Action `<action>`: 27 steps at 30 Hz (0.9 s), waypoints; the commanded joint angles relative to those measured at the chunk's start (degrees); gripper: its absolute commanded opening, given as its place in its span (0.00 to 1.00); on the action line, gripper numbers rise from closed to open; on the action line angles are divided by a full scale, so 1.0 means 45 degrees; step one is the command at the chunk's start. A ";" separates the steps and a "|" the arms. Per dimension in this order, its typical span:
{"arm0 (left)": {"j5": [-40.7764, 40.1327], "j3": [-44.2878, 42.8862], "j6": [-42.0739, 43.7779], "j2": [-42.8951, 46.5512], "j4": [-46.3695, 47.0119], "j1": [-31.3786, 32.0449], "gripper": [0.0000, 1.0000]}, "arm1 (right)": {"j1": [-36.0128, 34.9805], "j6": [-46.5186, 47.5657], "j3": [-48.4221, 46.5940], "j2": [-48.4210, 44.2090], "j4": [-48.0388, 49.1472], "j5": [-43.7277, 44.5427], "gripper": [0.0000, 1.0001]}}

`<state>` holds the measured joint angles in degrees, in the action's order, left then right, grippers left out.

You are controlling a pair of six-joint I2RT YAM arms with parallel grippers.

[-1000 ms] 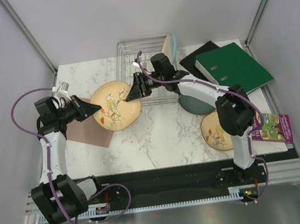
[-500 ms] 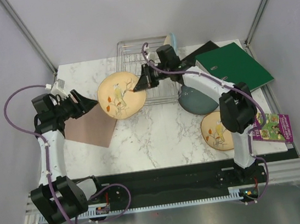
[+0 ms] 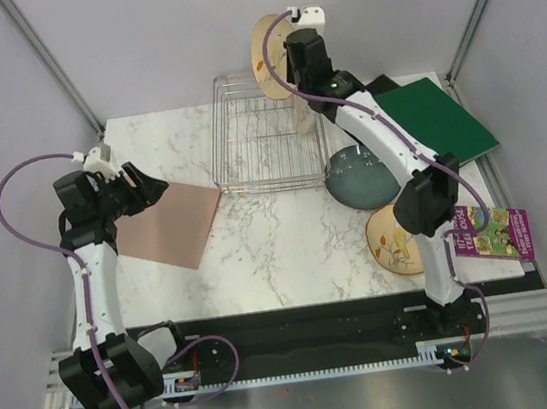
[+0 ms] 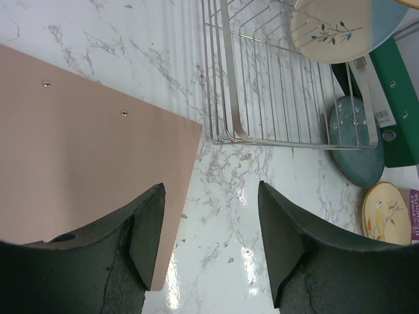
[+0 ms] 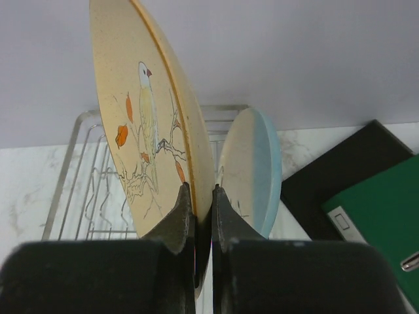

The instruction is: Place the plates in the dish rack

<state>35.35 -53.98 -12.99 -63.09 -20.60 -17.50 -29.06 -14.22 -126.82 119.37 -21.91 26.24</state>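
My right gripper [image 3: 292, 53] is shut on the lower rim of a cream-yellow bird plate [image 3: 272, 53], which it holds upright high over the back of the dish rack [image 3: 264, 145]. In the right wrist view both fingers pinch that plate [image 5: 147, 124]. A cream plate with a light-blue side [image 5: 255, 167] stands on edge in the rack just behind it. A dark slate-blue plate [image 3: 359, 181] lies flat on the table by the rack's front right corner. Another bird plate [image 3: 391, 241] lies flat on the table. My left gripper [image 3: 156, 190] is open and empty over the table's left part.
A pink mat [image 3: 166, 229] lies under the left gripper. A green binder [image 3: 439, 122] and a black folder [image 3: 371, 89] lie right of the rack. A colourful booklet [image 3: 494, 234] sits at the right edge. Grey walls close in the table.
The left gripper opened, let go of the bird plate and drew back to the left. The right gripper shut on that plate and carried it up and back, turning it upright above the rack.
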 commanded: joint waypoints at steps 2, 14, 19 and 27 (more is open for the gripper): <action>-0.0083 0.0353 0.0700 0.0719 0.0261 0.0040 0.66 | -0.1217 0.1731 -0.1855 0.0893 0.1626 0.5436 0.00; 0.0170 0.0803 0.0622 0.0973 0.0476 0.0138 0.66 | -0.1336 0.3822 -0.2616 0.2398 0.2057 0.7645 0.00; 0.0210 0.0920 0.0661 0.0915 0.0535 0.0177 0.66 | -0.1316 0.4097 -0.2774 0.2906 0.2193 0.7841 0.00; 0.0327 0.1096 0.0759 0.0758 0.0535 0.0197 0.66 | -0.1335 0.4234 -0.2754 0.3687 0.2194 0.7607 0.00</action>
<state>35.51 -49.89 -12.16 -59.77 -19.84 -16.84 -34.76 4.21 -134.61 135.70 -19.42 57.52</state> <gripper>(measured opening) 0.656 0.074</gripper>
